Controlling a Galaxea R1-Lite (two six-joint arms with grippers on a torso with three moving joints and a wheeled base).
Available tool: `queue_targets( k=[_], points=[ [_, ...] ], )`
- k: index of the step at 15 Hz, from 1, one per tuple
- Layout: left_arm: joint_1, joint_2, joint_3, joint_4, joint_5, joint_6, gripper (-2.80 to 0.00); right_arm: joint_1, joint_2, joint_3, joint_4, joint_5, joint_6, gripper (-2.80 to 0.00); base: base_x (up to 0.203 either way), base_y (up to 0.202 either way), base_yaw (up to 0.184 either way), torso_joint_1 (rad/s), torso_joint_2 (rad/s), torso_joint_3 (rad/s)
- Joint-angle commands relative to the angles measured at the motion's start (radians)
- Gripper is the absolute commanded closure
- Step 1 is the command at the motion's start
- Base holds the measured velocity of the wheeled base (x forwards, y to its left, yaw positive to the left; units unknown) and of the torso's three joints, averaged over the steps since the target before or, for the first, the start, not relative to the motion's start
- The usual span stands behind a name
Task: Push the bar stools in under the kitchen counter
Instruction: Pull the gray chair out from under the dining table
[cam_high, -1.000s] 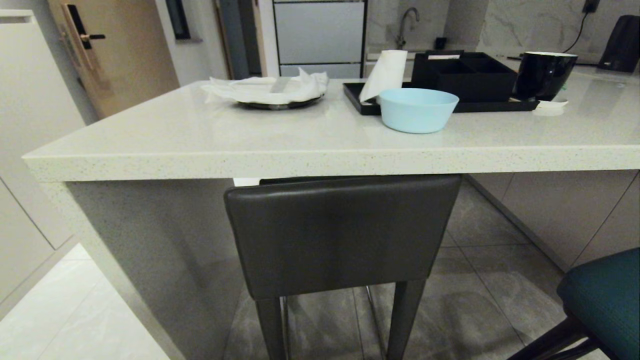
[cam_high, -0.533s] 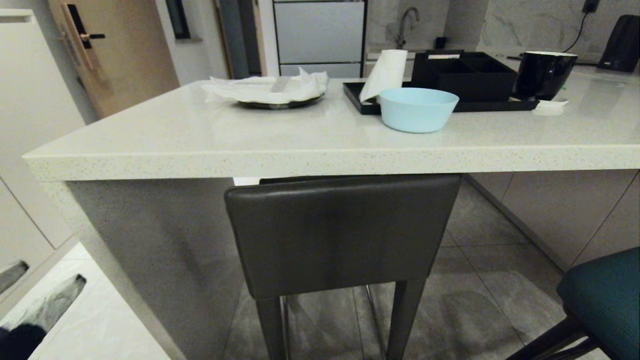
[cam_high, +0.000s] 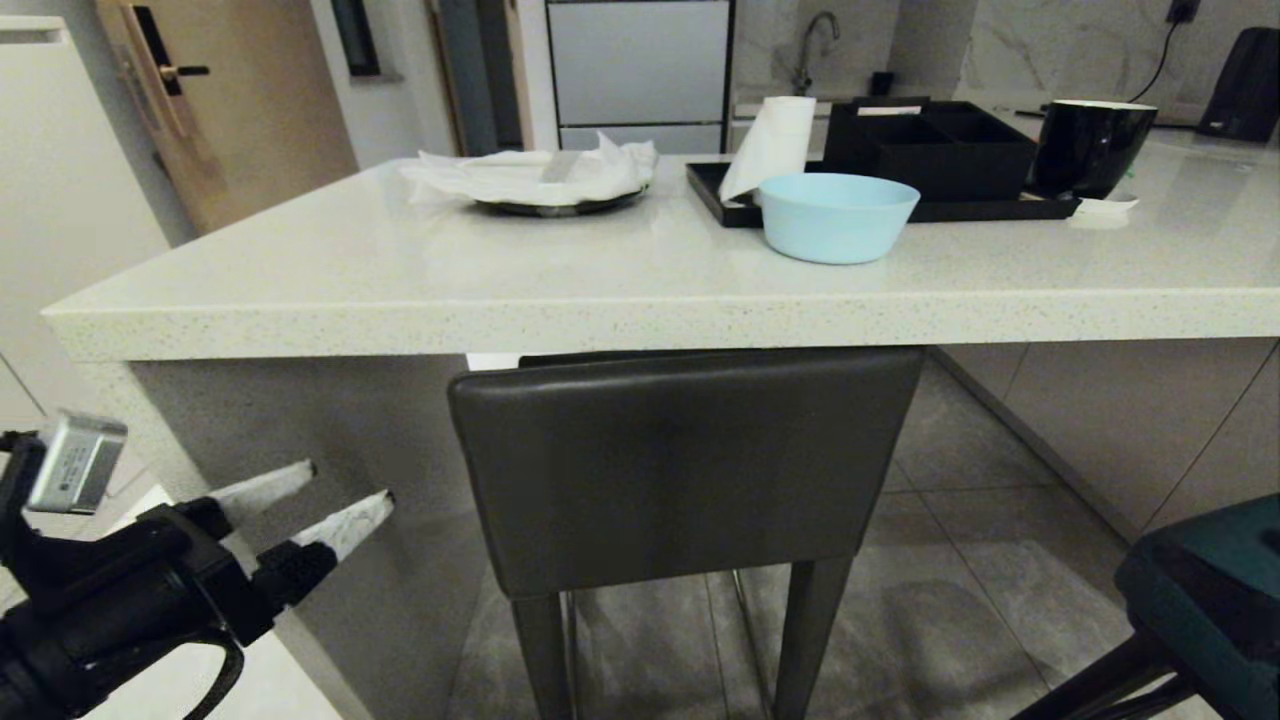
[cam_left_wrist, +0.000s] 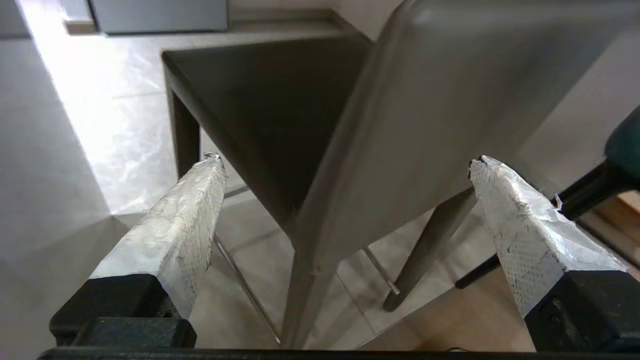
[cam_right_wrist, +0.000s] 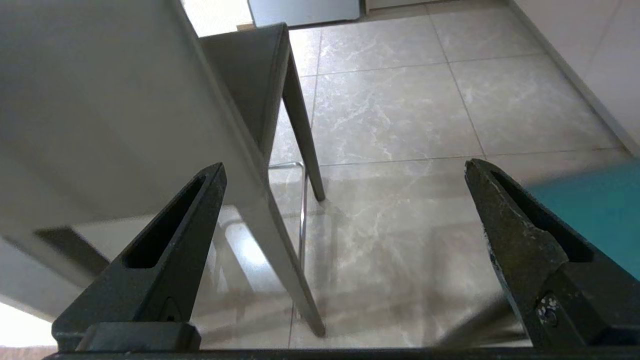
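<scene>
Your left gripper, with its two tapered fingers wrapped in crinkled white tape, stood spread wide and empty at the near left, beside the speckled slab side panel and left of the stool. Your right gripper, bare black with hollow wedge-shaped fingers, was likewise spread and held nothing; it only just showed at the right edge of the head camera's view, and its own camera looked past the stool's right edge onto the glossy marbled floor tiles.

Just ahead of you stood the dark grey-brown leather bar stool with its boxy rectangular back and square legs, its back's top edge just beneath the front lip of the thick off-white speckled stone kitchen counter. The teal bar stool with thin black legs sat at the near right, well clear of the counter. A smooth pale blue round bowl rested on the countertop near its front edge.
</scene>
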Motion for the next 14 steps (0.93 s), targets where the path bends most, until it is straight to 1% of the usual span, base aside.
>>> queue_targets(
  k=[1,2,3,4,5,6,7,8,9,10,11,12,13,14],
  points=[
    [0.022,0.259,0.053,-0.222,-0.040,-0.002,-2.80,-0.001,0.209,0.003,-0.139,0.045,0.001,-2.80,0.000,0.000,0.000,0.000,0.00,0.000],
    [0.048,0.321,0.081,-0.272,-0.107,0.000,-2.80,-0.002,0.252,0.005,-0.171,0.101,0.002,-2.80,0.000,0.000,0.000,0.000,0.00,0.000],
    [0.095,0.358,0.095,-0.302,-0.218,0.001,-2.80,-0.005,0.296,0.006,-0.197,0.145,0.002,-2.80,0.000,0.000,0.000,0.000,0.00,0.000],
    [0.136,0.400,0.091,-0.318,-0.301,0.004,-2.80,-0.010,0.349,0.007,-0.238,0.179,0.001,-2.80,0.000,0.000,0.000,0.000,0.00,0.000],
    [0.153,0.430,0.070,-0.326,-0.349,0.012,-2.80,-0.019,0.402,0.008,-0.296,0.207,-0.002,-2.80,0.000,0.000,0.000,0.000,0.00,0.000],
    [0.158,0.457,0.048,-0.329,-0.363,0.024,-2.80,-0.030,0.458,0.013,-0.370,0.244,-0.005,-2.80,0.000,0.000,0.000,0.000,0.00,0.000],
    [0.159,0.474,0.033,-0.330,-0.369,0.037,-2.80,-0.042,0.512,0.022,-0.440,0.300,-0.006,-2.80,0.000,0.000,0.000,0.000,0.00,0.000],
    [0.158,0.489,0.021,-0.330,-0.373,0.038,-2.80,-0.055,0.563,0.034,-0.506,0.382,-0.007,-2.80,0.000,0.000,0.000,0.000,0.00,0.000],
    [0.157,0.505,0.002,-0.330,-0.398,0.039,-2.80,-0.063,0.610,0.043,-0.568,0.475,-0.007,-2.80,0.000,0.000,0.000,0.000,0.00,0.000],
    [0.157,0.523,-0.023,-0.330,-0.427,0.040,-2.80,-0.070,0.667,0.046,-0.629,0.546,-0.008,-2.80,0.000,0.000,0.000,0.000,0.00,0.000],
    [0.154,0.543,-0.063,-0.330,-0.440,0.041,-2.80,-0.077,0.739,0.043,-0.708,0.594,-0.008,-2.80,0.000,0.000,0.000,0.000,0.00,0.000],
    [0.151,0.563,-0.098,-0.330,-0.444,0.044,-2.80,-0.087,0.810,0.034,-0.780,0.627,-0.007,-2.80,0.000,0.000,0.000,0.000,0.00,0.000],
    [0.149,0.583,-0.131,-0.330,-0.441,0.055,-2.80,-0.103,0.890,0.017,-0.834,0.677,-0.008,-2.80,0.000,0.000,0.000,0.000,0.00,0.000],
    [0.150,0.597,-0.152,-0.330,-0.436,0.061,-2.80,-0.125,0.952,-0.012,-0.875,0.757,-0.007,-2.80,0.000,0.000,0.000,0.000,0.00,0.000]
  ],
)
